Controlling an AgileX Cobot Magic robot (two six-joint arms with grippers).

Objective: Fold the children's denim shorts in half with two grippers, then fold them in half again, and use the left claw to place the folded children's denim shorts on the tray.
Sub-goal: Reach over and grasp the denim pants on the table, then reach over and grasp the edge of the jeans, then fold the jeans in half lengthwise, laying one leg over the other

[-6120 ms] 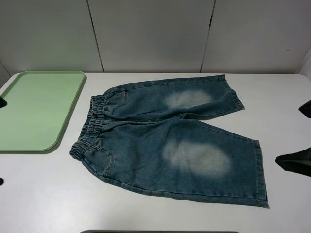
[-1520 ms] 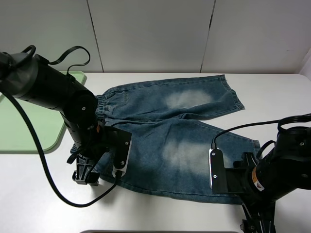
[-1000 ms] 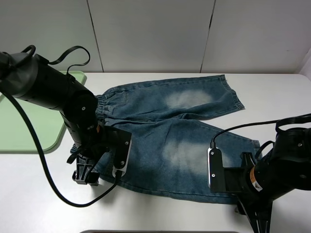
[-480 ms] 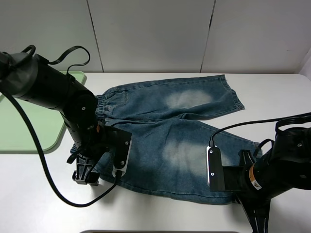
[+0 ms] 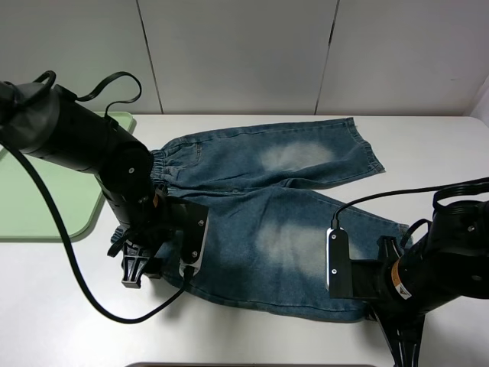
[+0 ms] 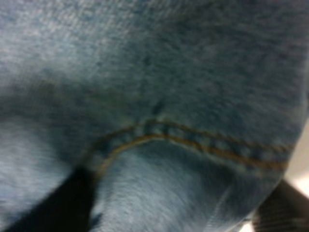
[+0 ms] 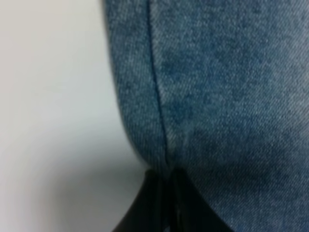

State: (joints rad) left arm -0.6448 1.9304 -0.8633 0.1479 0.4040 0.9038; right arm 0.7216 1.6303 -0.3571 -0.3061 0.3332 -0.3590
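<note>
First half-fold, grasp stage. The children's denim shorts (image 5: 275, 199) are laid flat at frame centre; the tray (image 5: 19, 214) is parked at the left edge. The left gripper (image 5: 136, 269) is set on the lower-left waistband, still closing and not yet clamped. The right gripper (image 7: 165, 181) is clenched on the lower-right hem. Next: both corners to be lifted together and carried up-frame.

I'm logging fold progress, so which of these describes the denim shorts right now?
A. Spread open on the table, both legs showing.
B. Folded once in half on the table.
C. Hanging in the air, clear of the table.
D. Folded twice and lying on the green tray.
A: the children's denim shorts lie spread open on the white table with both legs showing, beside the tray and not on it.
</note>
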